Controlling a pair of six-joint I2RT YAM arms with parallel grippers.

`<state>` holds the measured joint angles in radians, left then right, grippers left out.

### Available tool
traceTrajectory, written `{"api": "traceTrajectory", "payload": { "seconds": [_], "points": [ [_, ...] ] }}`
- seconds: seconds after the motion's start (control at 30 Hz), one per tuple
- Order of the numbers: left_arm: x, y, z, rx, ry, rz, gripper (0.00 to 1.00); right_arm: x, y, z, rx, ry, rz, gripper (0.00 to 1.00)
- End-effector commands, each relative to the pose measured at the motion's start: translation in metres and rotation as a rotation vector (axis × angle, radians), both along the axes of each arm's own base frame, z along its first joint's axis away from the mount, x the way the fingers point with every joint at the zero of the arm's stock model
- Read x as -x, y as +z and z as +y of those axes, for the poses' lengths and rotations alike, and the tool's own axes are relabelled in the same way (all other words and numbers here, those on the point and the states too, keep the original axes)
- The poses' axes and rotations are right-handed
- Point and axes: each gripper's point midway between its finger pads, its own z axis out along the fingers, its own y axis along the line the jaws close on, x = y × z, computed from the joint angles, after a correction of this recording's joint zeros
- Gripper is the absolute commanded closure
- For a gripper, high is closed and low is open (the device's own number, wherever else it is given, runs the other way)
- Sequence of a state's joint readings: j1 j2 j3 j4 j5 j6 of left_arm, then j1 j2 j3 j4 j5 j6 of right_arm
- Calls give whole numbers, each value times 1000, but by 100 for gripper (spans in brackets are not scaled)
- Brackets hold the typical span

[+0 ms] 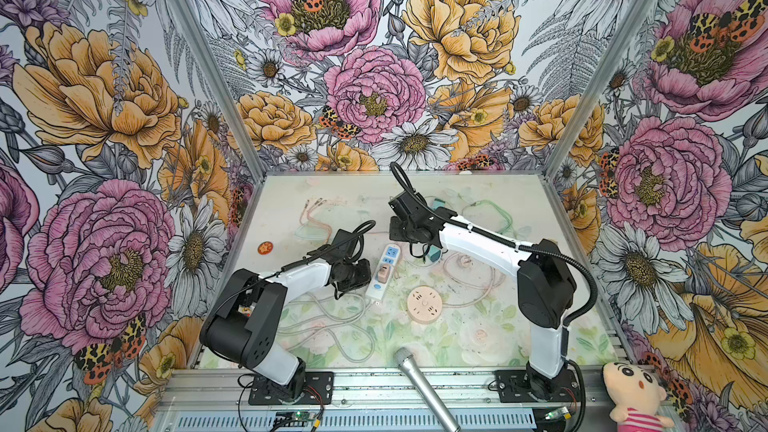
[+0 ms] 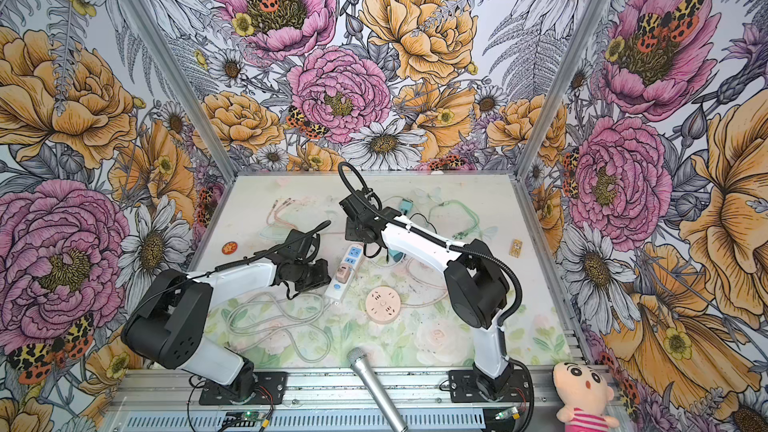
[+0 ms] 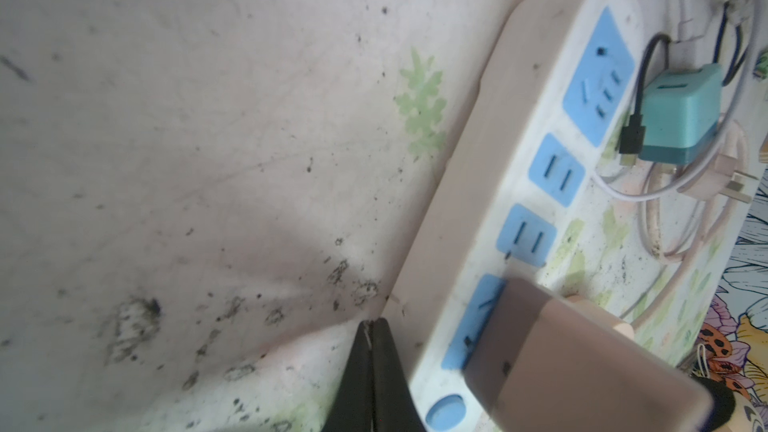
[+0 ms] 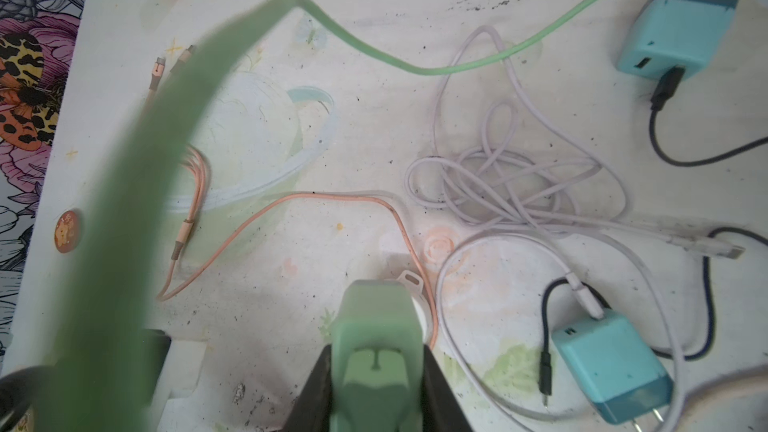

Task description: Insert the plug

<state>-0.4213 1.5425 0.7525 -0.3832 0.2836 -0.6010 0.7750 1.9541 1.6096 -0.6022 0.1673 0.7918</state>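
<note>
A: Right pincer (image 4: 376,371)?
B: Clamped on the plug (image 4: 376,317). Mint green, smooth moulded plastic, rounded nose poking past the tips. Its green cable (image 4: 457,65) loops off across the counter (image 4: 353,139).
A: Left pincer (image 3: 372,326)?
B: Tips pressed together, nothing between them, low over pale, dark-speckled counter.
A: Near it?
B: Power strip (image 3: 528,201) just beside it: long, white, rounded ends, blue socket faces. Boxy pink adapter (image 3: 561,359) seated in the socket nearest that pincer.
A: Plug in a socket?
B: Not yet, it's in the right pincer's grip.
</note>
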Motion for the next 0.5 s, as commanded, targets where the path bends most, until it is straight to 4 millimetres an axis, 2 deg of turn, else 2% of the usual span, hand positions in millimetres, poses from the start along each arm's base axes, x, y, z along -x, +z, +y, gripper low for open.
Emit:
{"api": "traceTrajectory", "payload": {
  "seconds": [0.0, 0.03, 0.17, 0.47],
  "points": [
    [-8, 4, -5, 39, 12, -13, 95, -1, -4, -8, 34, -91, 3, 100],
    [-10, 4, -4, 41, 12, -11, 95, 9, -6, 2, 40, -78, 4, 100],
    [-17, 6, 1, 57, 16, -14, 95, 18, -9, 5, 57, -109, 2, 100],
    [-27, 11, 17, 68, 32, -18, 95, 26, -20, -8, 99, -201, 15, 100]
  ]
}}
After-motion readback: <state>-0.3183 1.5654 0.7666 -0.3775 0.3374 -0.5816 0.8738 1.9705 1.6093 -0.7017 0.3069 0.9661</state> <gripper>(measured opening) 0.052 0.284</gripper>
